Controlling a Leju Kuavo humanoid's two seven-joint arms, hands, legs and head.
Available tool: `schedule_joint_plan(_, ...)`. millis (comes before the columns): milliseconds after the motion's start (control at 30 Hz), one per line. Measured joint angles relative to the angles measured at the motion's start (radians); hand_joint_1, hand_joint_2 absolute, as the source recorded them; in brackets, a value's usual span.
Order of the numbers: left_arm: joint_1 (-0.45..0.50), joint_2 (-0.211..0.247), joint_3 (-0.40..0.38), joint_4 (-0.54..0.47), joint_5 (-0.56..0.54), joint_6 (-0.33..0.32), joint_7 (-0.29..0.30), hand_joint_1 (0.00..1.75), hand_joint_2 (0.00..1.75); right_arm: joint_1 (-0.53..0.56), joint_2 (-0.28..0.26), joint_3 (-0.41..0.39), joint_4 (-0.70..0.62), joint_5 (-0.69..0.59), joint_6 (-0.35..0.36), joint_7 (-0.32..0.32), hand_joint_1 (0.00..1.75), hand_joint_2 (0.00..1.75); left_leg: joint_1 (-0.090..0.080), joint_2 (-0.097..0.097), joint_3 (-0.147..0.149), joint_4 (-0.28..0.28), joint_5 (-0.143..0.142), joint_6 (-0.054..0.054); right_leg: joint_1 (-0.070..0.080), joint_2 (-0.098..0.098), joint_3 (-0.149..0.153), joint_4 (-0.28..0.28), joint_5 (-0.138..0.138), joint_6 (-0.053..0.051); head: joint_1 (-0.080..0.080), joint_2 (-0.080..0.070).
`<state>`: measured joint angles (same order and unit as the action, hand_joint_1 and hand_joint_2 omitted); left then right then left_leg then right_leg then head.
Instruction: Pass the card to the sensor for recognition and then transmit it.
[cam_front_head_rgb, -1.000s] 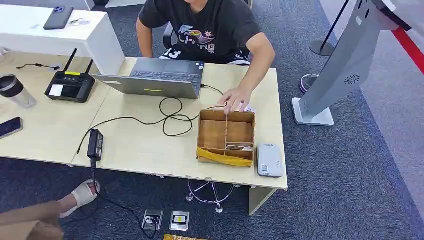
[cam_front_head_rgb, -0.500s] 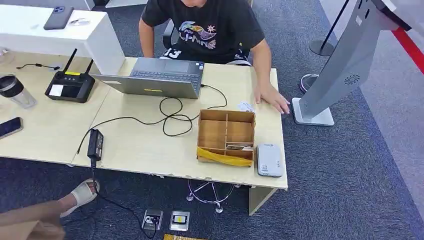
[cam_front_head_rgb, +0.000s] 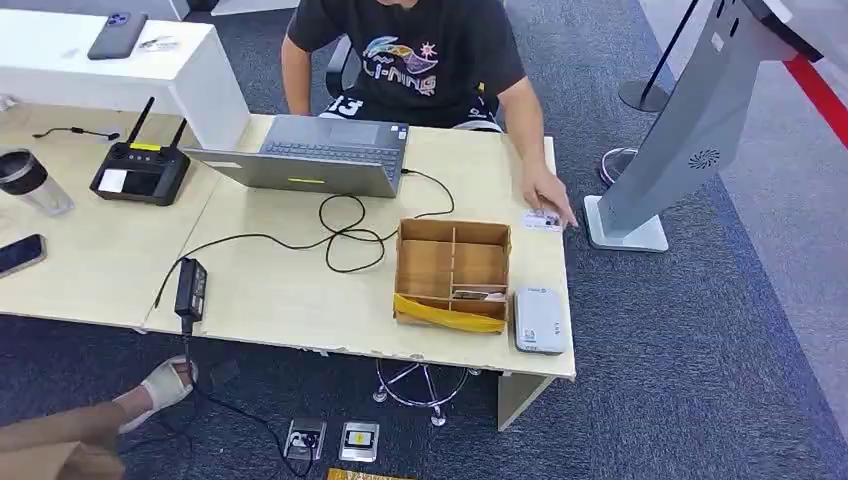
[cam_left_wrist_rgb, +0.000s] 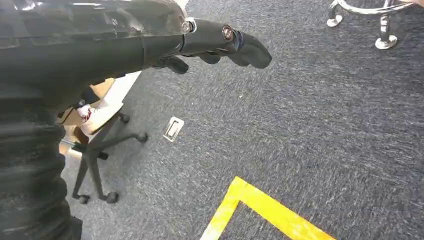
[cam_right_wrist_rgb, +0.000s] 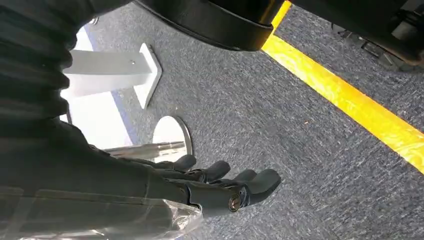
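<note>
A pale wooden desk surface (cam_front_head_rgb: 300, 290) is seen from the robot's head, looking down. Near its far right edge lies a small white card (cam_front_head_rgb: 541, 220), and a seated person's hand (cam_front_head_rgb: 549, 198) rests touching it. Just in front of the card, nearer the robot, stands an open brown cardboard box with dividers (cam_front_head_rgb: 452, 272), with a strip of yellow along its near wall. Beside the box, at the surface's right near corner, lies a flat white rounded card sensor (cam_front_head_rgb: 540, 320). Further left are a grey laptop (cam_front_head_rgb: 310, 155), a looping black cable (cam_front_head_rgb: 340, 232) and a black power brick (cam_front_head_rgb: 190, 288).

The robot's arms hang low beside its body, above dark blue carpet marked with yellow tape. The left hand (cam_left_wrist_rgb: 220, 45) holds nothing, its dark fingers extended and slightly apart. The right hand (cam_right_wrist_rgb: 220, 182) is likewise empty, fingers stretched out and a little spread.

By judgement, the task is at its very start: the card is not yet taken, and it sits with the person rather than with the robot. The next move calls for raising an arm, probably the right, since card and sensor are on that side, reaching past the box to the card, pinching it by a thin edge, then carrying it down over the white sensor.
</note>
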<state>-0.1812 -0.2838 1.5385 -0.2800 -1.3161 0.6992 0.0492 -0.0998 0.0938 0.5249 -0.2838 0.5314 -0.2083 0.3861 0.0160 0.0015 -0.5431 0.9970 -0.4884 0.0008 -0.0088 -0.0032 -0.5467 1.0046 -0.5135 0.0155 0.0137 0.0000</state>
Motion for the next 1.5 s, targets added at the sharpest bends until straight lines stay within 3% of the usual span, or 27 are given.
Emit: schedule_joint_plan(1500,0.000,0.003,0.000,0.010,-0.014,0.000,0.012,0.00,1.75,-0.005,-0.006,0.045,0.000,-0.029,0.002,0.007,0.00,1.75,0.000,0.000,0.000,0.000,0.000,0.000,0.000,0.000,0.000,0.000,0.000,0.000,0.000,0.000)
